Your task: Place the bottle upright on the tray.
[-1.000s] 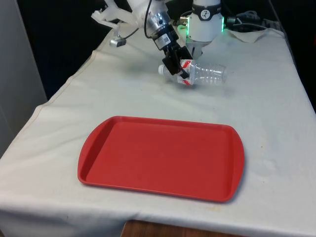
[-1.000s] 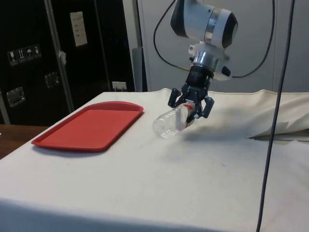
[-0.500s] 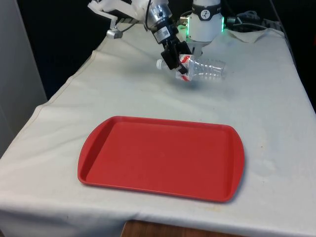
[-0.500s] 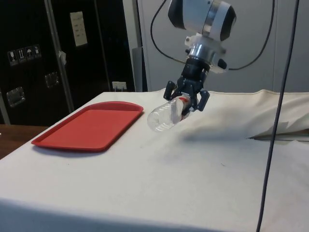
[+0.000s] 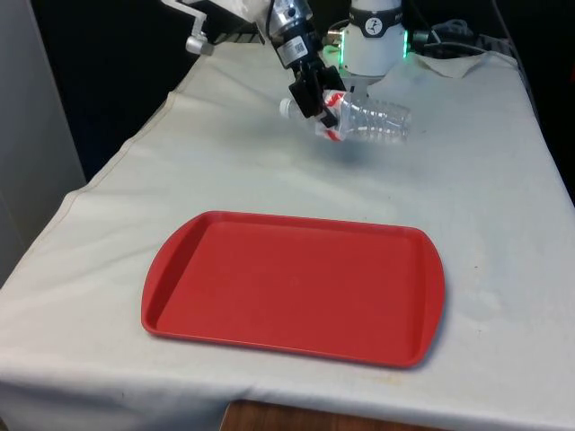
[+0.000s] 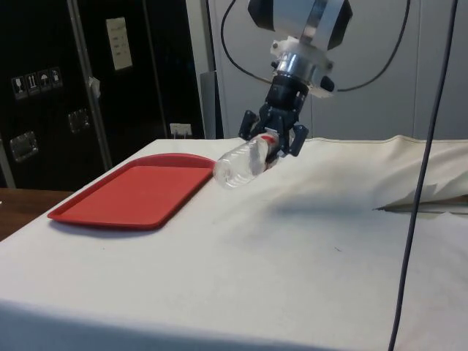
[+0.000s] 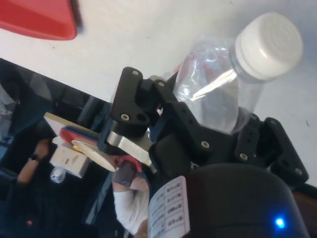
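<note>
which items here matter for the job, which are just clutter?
Job:
- clear bottle, lying sideways in the gripper, off the table
- red tray, nothing on it

Lying about:
- crumpled white cloth at the far end
- hanging black cable

We see a white arm [image 6: 300, 18] with rounded glossy casings, ending in a ribbed silver wrist collar [image 6: 296, 64]. Below the collar sits our black two-finger gripper [image 5: 316, 97], its angular links fastened with small silver screws [image 7: 125, 117]. Black cables [image 6: 245, 66] loop behind the wrist. Green light [image 5: 334, 47] glows on the base.
</note>
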`<state>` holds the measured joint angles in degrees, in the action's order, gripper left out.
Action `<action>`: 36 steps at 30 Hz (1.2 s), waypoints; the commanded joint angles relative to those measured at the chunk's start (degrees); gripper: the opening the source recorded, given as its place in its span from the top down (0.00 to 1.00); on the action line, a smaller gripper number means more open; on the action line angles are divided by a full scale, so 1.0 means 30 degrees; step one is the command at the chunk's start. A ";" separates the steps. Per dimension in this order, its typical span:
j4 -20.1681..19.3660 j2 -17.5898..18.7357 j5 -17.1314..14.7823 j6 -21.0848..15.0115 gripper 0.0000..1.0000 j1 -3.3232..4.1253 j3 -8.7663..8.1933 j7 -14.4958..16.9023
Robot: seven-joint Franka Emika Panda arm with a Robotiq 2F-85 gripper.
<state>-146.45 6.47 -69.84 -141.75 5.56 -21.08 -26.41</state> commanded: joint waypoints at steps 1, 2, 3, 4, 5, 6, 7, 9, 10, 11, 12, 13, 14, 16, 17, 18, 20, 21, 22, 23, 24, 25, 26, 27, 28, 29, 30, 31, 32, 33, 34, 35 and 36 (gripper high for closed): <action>0.0076 -0.0019 0.0382 -0.0267 0.86 0.0115 0.0038 -0.0535; 0.0172 -0.0019 0.0516 -0.0286 0.86 0.0115 0.0076 -0.0707; 0.0248 0.0000 0.0630 -0.0286 0.86 0.0115 0.0095 -0.0840; 0.0344 0.0000 0.0745 -0.0306 0.86 0.0095 0.0095 -0.0974; 0.0439 0.0000 0.0898 -0.0306 0.86 0.0095 0.0115 -0.1165; 0.0535 0.0000 0.1050 -0.0286 0.86 0.0115 0.0115 -0.1356; 0.0726 0.0019 0.1318 -0.0286 0.86 0.0115 0.0134 -0.1681; 0.0802 -0.0038 0.1241 -0.0057 0.86 0.0000 0.0134 -0.1528; 0.0917 0.0019 0.1623 -0.0286 0.86 0.0115 0.0153 -0.2063; 0.1012 0.0000 0.1776 -0.0267 0.86 0.0115 0.0172 -0.2235; 0.1089 0.0000 0.1910 -0.0267 0.86 0.0115 0.0172 -0.2387; 0.1203 -0.0019 0.2063 -0.0267 0.86 0.0115 0.0191 -0.2578; 0.1299 -0.0019 0.2196 -0.0267 0.86 0.0134 0.0191 -0.2750; 0.1604 -0.0038 0.2674 -0.0229 0.86 0.0134 0.0229 -0.3304; 0.1700 -0.0038 0.2827 -0.0229 0.86 0.0115 0.0248 -0.3514; 0.1757 -0.0038 0.2578 -0.0057 0.86 0.0019 0.0248 -0.3170; 0.1910 -0.0038 0.3132 -0.0210 0.86 0.0115 0.0267 -0.3858; 0.2005 -0.0038 0.3285 -0.0191 0.86 0.0115 0.0286 -0.4049; 0.2196 -0.0038 0.3591 -0.0172 0.86 0.0115 0.0306 -0.4412; 0.2311 -0.0019 0.3743 -0.0172 0.86 0.0115 0.0306 -0.4584; 0.2426 -0.0019 0.3896 -0.0153 0.86 0.0115 0.0325 -0.4775; 0.2521 0.0000 0.4068 -0.0153 0.86 0.0115 0.0325 -0.4947; 0.2597 0.0000 0.4202 -0.0153 0.86 0.0115 0.0344 -0.5118; 0.2559 -0.0038 0.3877 -0.0038 0.86 0.0019 0.0344 -0.4679; 0.2731 0.0000 0.4374 -0.0134 0.86 0.0115 0.0363 -0.5309; 0.2827 0.0019 0.4507 -0.0134 0.86 0.0115 0.0363 -0.5481; 0.2922 0.0019 0.4679 -0.0134 0.86 0.0115 0.0382 -0.5653; 0.3018 0.0038 0.4832 -0.0134 0.86 0.0115 0.0401 -0.5863; 0.3228 0.0057 0.5157 -0.0115 0.86 0.0134 0.0420 -0.6226; 0.3323 0.0057 0.5309 -0.0115 0.86 0.0115 0.0439 -0.6398; 0.3247 -0.0019 0.5023 -0.0019 0.86 0.0038 0.0439 -0.6035; 0.3438 0.0076 0.5481 -0.0115 0.86 0.0115 0.0458 -0.6627; 0.3552 0.0076 0.5653 -0.0095 0.86 0.0115 0.0477 -0.6818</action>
<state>-135.79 6.42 -53.29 -141.81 5.67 -19.54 -46.29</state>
